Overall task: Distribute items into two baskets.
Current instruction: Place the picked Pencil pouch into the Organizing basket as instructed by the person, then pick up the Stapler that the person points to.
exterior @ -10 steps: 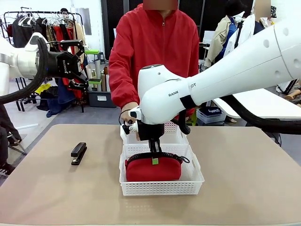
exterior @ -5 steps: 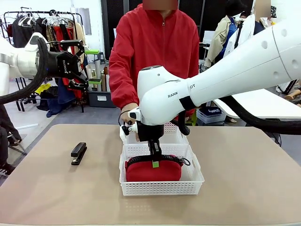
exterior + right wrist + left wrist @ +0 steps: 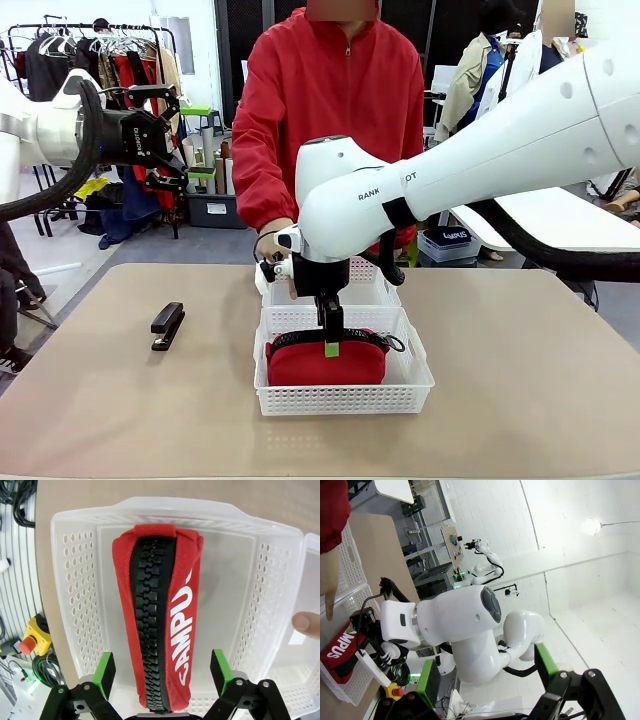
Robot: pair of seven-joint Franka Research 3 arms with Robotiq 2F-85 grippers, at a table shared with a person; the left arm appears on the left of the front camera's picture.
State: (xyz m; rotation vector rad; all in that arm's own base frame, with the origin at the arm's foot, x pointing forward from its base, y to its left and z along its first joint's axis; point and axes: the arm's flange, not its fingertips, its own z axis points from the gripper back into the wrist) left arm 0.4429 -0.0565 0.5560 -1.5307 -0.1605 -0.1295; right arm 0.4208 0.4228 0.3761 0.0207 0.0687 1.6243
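Red fabric pouch (image 3: 325, 362) lies zipper-up in the nearer white basket (image 3: 345, 400) at lower centre. The right gripper (image 3: 330, 340) hangs just above it, its fingers spread wide to either side and clear of the cloth. Left of that, the black stapler (image 3: 167, 325) rests on the tan table (image 3: 520, 380). The second basket (image 3: 375, 292) sits just behind, a person's hand (image 3: 268, 240) by its corner. At upper left, the left gripper (image 3: 176, 135) hangs with its fingers apart.

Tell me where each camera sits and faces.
Front: fixed between the arms, facing across the table at the person; left gripper raised, right gripper above the red pouch.
Left wrist: held high, facing the right arm sideways; own green pads at bottom.
Right wrist: looking down into the near basket; own open fingers flank the pouch.
Shared: all show pouch and basket.
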